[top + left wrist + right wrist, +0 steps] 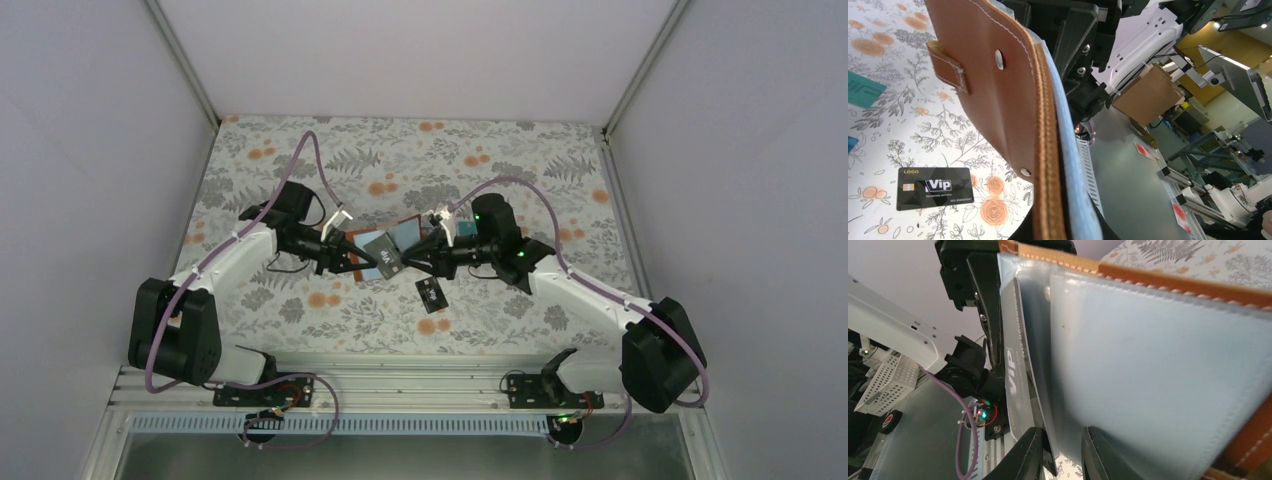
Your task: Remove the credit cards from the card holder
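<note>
Left claw [352, 262] pinches card holder [383, 253] near black card [430, 291].

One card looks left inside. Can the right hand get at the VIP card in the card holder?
Probably yes: the left hand holds the card holder open, and the VIP card shows uncovered beside the fingers of the right hand.
</note>
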You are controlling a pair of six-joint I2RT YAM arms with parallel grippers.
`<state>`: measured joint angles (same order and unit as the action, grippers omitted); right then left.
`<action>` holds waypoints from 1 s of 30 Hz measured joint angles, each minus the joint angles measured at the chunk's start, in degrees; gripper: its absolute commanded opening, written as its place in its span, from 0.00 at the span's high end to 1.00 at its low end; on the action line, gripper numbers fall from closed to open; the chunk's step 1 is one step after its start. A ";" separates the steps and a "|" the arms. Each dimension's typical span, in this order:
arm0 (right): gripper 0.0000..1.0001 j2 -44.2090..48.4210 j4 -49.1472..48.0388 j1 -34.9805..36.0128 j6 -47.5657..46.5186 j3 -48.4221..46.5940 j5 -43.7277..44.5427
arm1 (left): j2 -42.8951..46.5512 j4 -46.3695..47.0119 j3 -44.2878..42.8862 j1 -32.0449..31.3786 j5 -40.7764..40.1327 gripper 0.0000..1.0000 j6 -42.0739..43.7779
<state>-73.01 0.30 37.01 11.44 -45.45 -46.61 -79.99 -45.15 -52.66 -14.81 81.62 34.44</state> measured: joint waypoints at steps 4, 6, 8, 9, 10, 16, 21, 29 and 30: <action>0.77 -1.68 0.00 1.27 -0.59 -0.35 0.09 | 0.00 -1.05 0.00 0.17 -0.57 0.98 0.90; 0.77 -2.03 -0.09 1.68 -0.63 -0.70 -0.46 | 0.00 -1.05 0.00 0.28 -0.57 0.98 1.11; 0.77 -2.14 -0.44 2.19 -0.81 -0.96 -1.46 | 0.00 -1.05 0.00 0.31 -0.42 0.98 1.18; 0.77 -2.16 -0.52 2.36 -0.83 -1.07 -1.79 | 0.00 -1.05 0.00 0.31 -0.33 0.98 1.20; 0.77 -2.19 -0.63 2.54 -0.94 -1.18 -2.16 | 0.00 -1.05 0.00 0.31 -0.20 0.98 1.20; 0.83 -2.25 -1.36 2.93 -1.42 -1.79 -3.78 | 0.00 -1.03 0.00 0.26 0.96 0.97 1.20; 0.95 -2.67 -1.62 2.97 -1.31 -2.78 -4.46 | 0.00 -0.87 0.00 0.26 1.51 0.98 1.20; 0.96 -3.23 -0.48 2.99 -0.87 -4.17 -4.35 | 0.00 0.00 -0.02 0.48 1.90 0.82 0.81; 0.96 -3.21 -0.66 2.93 -0.50 -4.17 -4.04 | 0.00 0.22 -0.02 0.33 1.95 0.81 0.68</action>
<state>-76.23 -0.36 39.94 10.94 -49.63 -50.65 -79.99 -44.93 -52.69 -14.48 83.57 35.11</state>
